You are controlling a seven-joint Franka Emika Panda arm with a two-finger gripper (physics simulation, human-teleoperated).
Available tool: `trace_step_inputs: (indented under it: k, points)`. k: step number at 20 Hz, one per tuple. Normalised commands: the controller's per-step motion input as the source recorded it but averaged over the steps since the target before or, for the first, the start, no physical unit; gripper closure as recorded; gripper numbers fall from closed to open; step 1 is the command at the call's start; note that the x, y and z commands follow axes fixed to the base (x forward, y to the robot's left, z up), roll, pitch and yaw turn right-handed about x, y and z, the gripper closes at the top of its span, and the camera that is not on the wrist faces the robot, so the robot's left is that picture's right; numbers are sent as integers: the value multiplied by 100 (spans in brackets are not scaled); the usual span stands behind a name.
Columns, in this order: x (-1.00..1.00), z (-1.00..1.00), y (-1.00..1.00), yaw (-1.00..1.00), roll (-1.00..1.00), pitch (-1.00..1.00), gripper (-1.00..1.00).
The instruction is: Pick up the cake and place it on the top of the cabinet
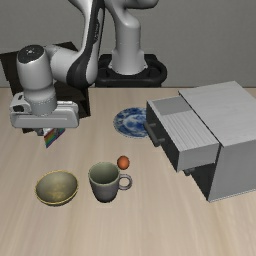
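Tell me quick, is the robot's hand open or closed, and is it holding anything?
Gripper: cannot be told from this view. It hangs low, right over the cake.

Small multicoloured object mostly hidden under the white gripper, I can't identify it. Grey box cabinet clipped by right edge; its drawer covers part of the blue patterned plate.

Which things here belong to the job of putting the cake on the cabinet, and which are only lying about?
For the job: cake, just under the gripper; cabinet.
Lying about: blue plate, bowl, mug, small red object by the mug.
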Motion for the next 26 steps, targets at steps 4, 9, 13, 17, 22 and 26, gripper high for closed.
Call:
trace_step_inputs:
  k: [4, 9, 13, 17, 22, 26]
  points:
    - [0, 100, 0, 0, 0, 0, 100]
    - [0, 100, 0, 0, 0, 0, 100]
    - [0, 100, 0, 0, 0, 0, 100]
    - [0, 100, 0, 0, 0, 0, 100]
    - [0, 60, 40, 0, 0, 0, 100]
    - [0, 0, 100, 0, 0, 0, 100]
